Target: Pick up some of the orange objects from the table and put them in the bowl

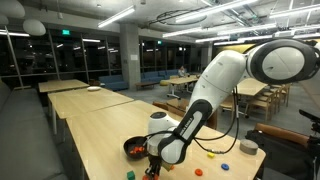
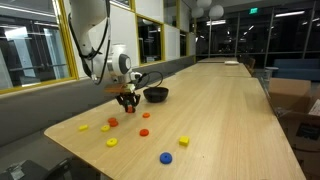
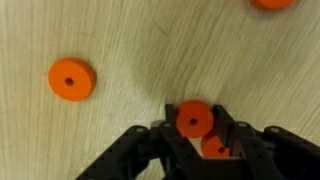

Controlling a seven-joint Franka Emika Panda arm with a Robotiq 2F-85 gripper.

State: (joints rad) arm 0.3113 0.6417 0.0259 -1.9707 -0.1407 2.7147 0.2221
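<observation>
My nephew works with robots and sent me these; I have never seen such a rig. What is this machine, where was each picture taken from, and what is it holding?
It is a white jointed robot arm with a black two-fingered gripper. Two pictures come from cameras standing apart from it; the third from a camera on its wrist, looking down. On the long pale wooden table lie small flat round orange pieces, yellow pieces, a blue piece and a small round black bowl. In the wrist view the gripper is shut on one orange piece; another lies free nearby.

White rounded arm (image 1: 215, 85) — black jaws.
</observation>
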